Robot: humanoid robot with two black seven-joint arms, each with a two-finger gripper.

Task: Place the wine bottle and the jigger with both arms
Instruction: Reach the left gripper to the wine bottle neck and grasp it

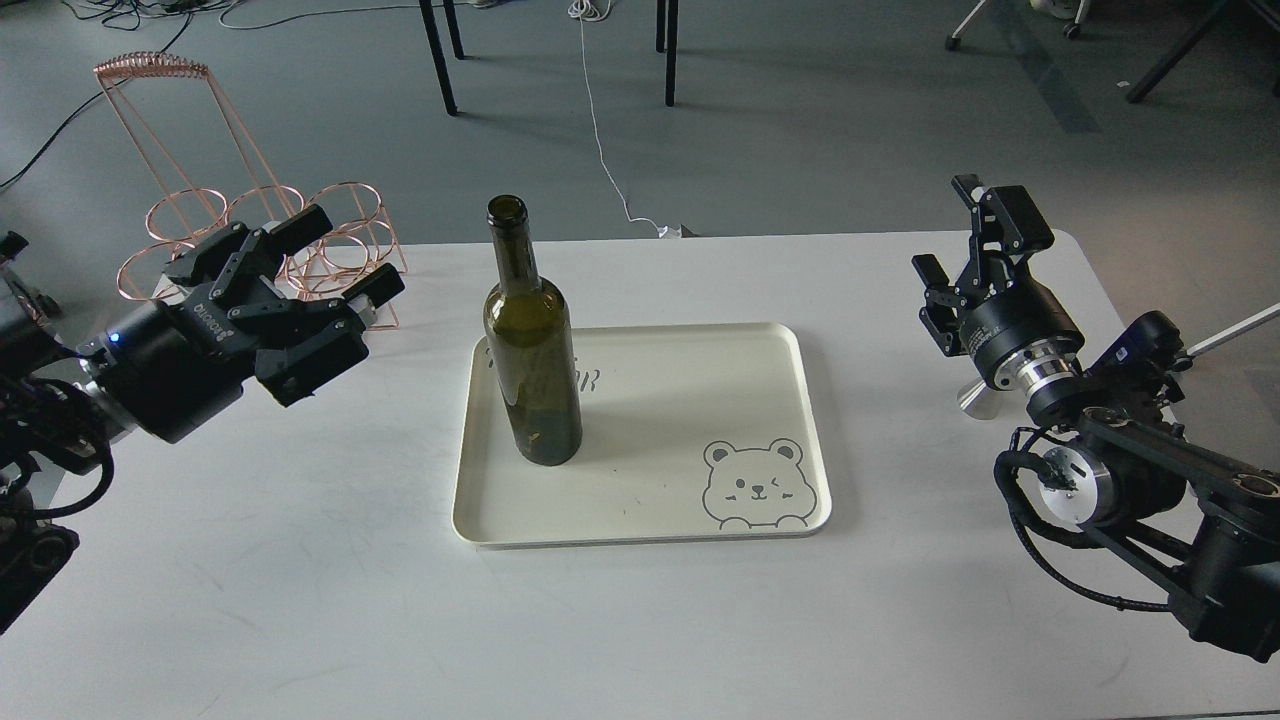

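The wine bottle [532, 340], dark olive glass, stands upright on the left part of the cream tray [640, 533]. My left gripper [343, 253] is open and empty. It points right, hovering a hand's width left of the bottle. The jigger [974, 397] stands on the table right of the tray. Only its silver lower cup shows behind my right wrist. My right gripper [967, 232] is open and empty, raised above and just behind the jigger.
A copper wire bottle rack [250, 225] stands at the table's back left corner, right behind my left gripper. A bear drawing [754, 485] marks the tray's front right. Chair legs [440, 60] and a white cable [600, 140] are on the floor beyond the table.
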